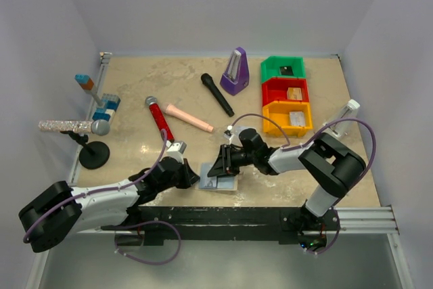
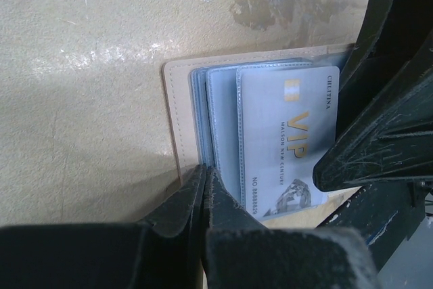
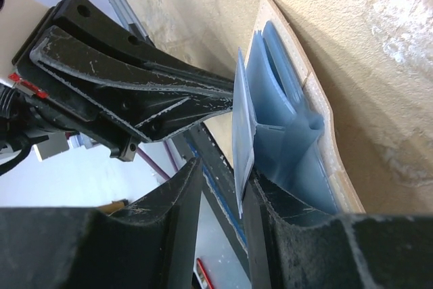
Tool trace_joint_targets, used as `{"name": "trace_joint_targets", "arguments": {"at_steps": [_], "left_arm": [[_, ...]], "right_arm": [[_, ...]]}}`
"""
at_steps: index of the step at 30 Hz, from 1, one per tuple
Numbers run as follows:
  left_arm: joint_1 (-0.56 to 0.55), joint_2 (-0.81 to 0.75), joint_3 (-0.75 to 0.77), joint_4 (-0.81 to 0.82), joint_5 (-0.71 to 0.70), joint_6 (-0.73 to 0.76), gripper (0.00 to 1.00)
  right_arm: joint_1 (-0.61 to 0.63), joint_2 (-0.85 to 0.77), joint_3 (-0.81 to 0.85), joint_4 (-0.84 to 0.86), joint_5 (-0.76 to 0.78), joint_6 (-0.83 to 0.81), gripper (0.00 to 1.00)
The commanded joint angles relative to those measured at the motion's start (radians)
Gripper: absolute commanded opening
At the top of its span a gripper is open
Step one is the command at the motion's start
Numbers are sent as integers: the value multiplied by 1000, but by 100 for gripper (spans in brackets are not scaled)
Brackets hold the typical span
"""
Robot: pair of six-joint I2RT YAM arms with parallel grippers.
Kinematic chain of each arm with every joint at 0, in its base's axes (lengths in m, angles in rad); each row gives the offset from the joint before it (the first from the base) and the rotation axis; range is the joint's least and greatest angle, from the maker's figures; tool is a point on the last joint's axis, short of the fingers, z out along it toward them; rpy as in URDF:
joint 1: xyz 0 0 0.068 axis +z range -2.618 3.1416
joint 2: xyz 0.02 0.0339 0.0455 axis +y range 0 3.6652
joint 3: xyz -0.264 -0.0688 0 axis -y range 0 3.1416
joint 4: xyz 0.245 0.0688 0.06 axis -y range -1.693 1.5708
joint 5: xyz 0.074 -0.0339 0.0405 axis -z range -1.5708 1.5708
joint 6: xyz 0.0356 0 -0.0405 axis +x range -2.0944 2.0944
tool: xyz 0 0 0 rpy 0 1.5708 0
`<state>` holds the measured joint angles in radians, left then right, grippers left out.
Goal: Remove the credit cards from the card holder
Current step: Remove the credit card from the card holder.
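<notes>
Robotics lab cell: white walls box in a table with two arms.

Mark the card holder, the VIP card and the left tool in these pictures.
card holder (image 2: pixel 173 113): left wrist view, on its tan stitched border.
VIP card (image 2: pixel 287 147): left wrist view, on its printed face by the gold lettering.
left tool (image 2: pixel 205 175): left wrist view, where its closed fingertips meet.

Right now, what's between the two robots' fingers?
The open card holder, with a silver VIP card inside, lies between the left fingers and the right fingers. The left wrist view shows it.
</notes>
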<state>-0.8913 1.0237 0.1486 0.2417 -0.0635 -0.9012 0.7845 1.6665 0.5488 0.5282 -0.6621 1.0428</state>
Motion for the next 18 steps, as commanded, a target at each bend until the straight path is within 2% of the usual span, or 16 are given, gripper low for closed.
{"name": "trace_joint_targets", "arguments": {"at_steps": [1,18], "left_arm": [[-5,22,-34,-32,-32,-2,0],[-5,55,-46,-15,-42,-2,0]], "right_arm": [[-4,-34,-9,10,4,-15,34],[-30,-82,-38,-34,6,-43,33]]}}
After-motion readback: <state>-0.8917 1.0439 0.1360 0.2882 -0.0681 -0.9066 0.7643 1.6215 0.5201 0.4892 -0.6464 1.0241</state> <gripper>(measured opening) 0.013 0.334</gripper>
